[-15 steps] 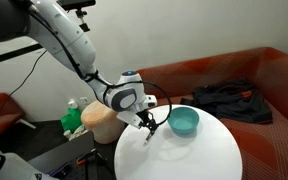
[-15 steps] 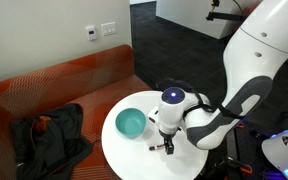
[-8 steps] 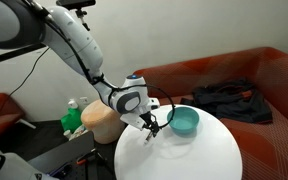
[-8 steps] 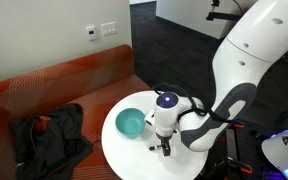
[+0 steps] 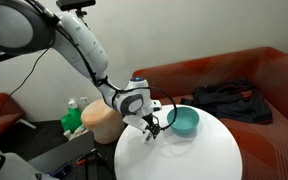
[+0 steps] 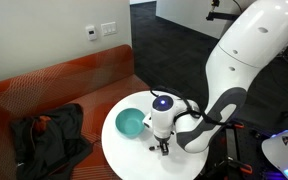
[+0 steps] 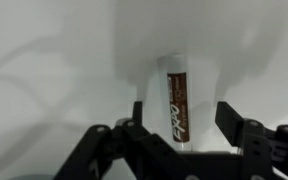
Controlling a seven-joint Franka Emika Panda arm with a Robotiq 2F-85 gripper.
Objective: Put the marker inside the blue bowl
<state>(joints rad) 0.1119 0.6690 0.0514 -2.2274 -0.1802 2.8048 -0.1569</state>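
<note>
The marker (image 7: 175,100), a brown stick with a clear end, lies flat on the round white table (image 5: 189,155). In the wrist view my gripper (image 7: 182,115) is open, with one finger on each side of the marker and a gap to both. The teal-blue bowl (image 5: 184,121) stands upright and empty on the table just beyond the gripper (image 5: 152,130). It also shows beside the gripper (image 6: 164,147) in an exterior view (image 6: 131,123). The marker shows at the gripper's fingertips in both exterior views.
A tan cylindrical stool (image 5: 102,122) and a green object (image 5: 73,118) stand beside the table. A dark garment (image 5: 227,98) lies on the red sofa (image 6: 74,85) behind it. The table's edge is close to the gripper.
The arm has shifted slightly, bringing the gripper a little nearer the bowl and low over the table. The bowl has not moved.
</note>
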